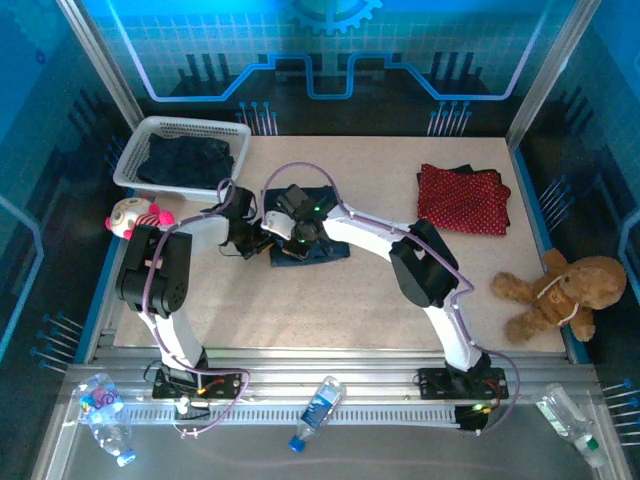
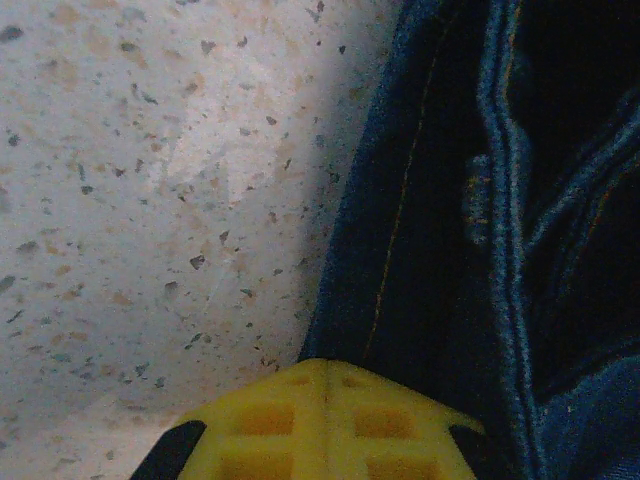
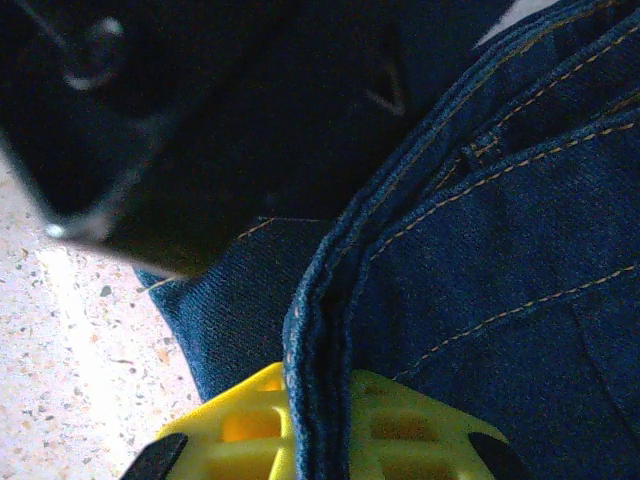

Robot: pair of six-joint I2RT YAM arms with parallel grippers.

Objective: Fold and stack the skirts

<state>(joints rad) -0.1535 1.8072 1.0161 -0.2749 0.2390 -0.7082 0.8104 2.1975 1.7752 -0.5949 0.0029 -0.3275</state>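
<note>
Nearest, 3 plastic bottles (image 1: 318, 408) lie on the metal rail by the 2 arm bases. Further in, both arms bend toward the middle of the table (image 1: 330, 310) and meet over 1 dark blue denim skirt (image 1: 318, 250), which lies fairly flat on the speckled top. Right gripper (image 3: 318, 395): yellow fingers closed, with a folded denim hem clamped between them and the seam running up out of the grip. Left gripper (image 2: 322, 385): fingers pressed fully together right at the skirt's left edge, low over the tabletop; can't tell if any cloth is nipped. Brown teddy bear (image 1: 555, 290) sits at the right edge, pink-and-white plush toy (image 1: 133, 215) at the left edge. Beyond, on the right, the red skirt (image 1: 462, 198) lies flat and folded, with dark cloth (image 1: 457, 169) poking out under its far side. Far left corner: white mesh basket (image 1: 190, 125) with dark garments (image 1: 185, 160) heaped inside.
</note>
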